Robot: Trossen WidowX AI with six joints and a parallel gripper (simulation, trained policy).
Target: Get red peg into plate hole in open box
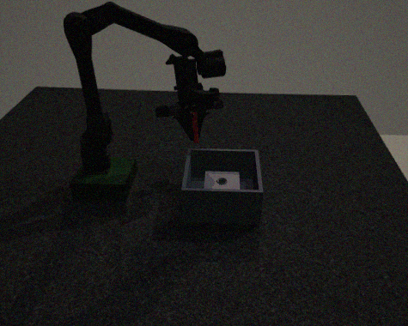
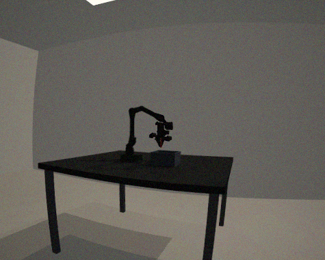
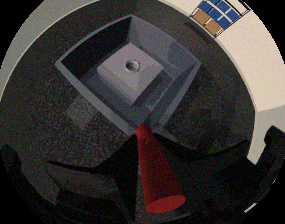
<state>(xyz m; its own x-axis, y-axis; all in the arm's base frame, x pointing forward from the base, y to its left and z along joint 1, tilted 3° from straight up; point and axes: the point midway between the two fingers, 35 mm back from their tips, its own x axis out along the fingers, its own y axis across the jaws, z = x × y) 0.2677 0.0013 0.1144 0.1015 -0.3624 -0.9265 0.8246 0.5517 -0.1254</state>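
Note:
The red peg (image 1: 195, 127) (image 3: 157, 172) is held nearly upright between the fingers of my gripper (image 1: 195, 138) (image 2: 161, 146), which is shut on it. The peg's lower tip shows just at the fingertips. Peg and gripper hang in the air above the open box (image 1: 222, 210) (image 2: 165, 159) (image 3: 96, 106), near its back left corner in the top view. Inside the box lies the pale plate (image 1: 233, 177) (image 3: 124, 84) with a round hole (image 1: 222, 181) (image 3: 132, 65) at its middle. No part of the peg is in the hole.
The arm's green base (image 1: 115, 172) stands to the left of the box on the dark table (image 1: 313, 223) (image 2: 194, 178). The box walls stand up around the plate on all sides.

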